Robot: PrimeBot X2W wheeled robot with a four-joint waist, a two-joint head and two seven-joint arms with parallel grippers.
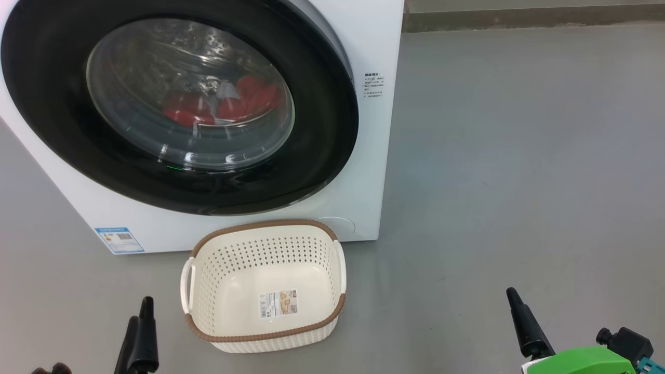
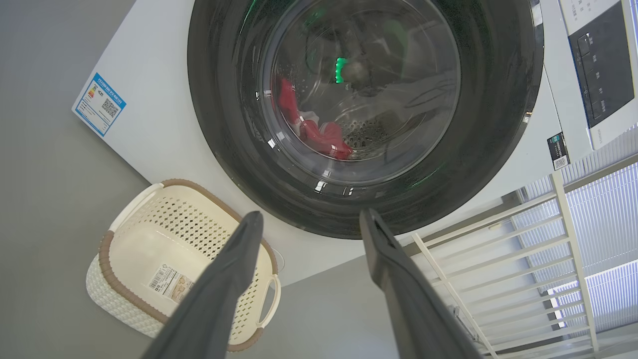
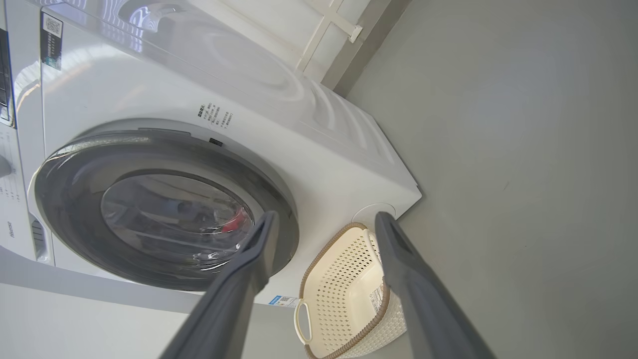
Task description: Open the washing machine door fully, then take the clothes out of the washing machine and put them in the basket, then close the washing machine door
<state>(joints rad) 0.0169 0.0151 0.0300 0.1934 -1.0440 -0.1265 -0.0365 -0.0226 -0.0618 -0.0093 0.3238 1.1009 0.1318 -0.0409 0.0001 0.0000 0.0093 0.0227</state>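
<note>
The white washing machine stands at the upper left with its door shut flat against the front. Through the glass, red clothes lie in the drum, also visible in the left wrist view as clothes. The cream basket sits on the floor just before the machine, holding only its paper label. My left gripper is open, low and left of the basket, pointing at the door. My right gripper is open, well right of the basket, with nothing between its fingers.
Grey floor stretches to the right of the machine up to a baseboard. A white slatted railing stands beside the machine in the left wrist view. A blue label marks the machine's lower front corner.
</note>
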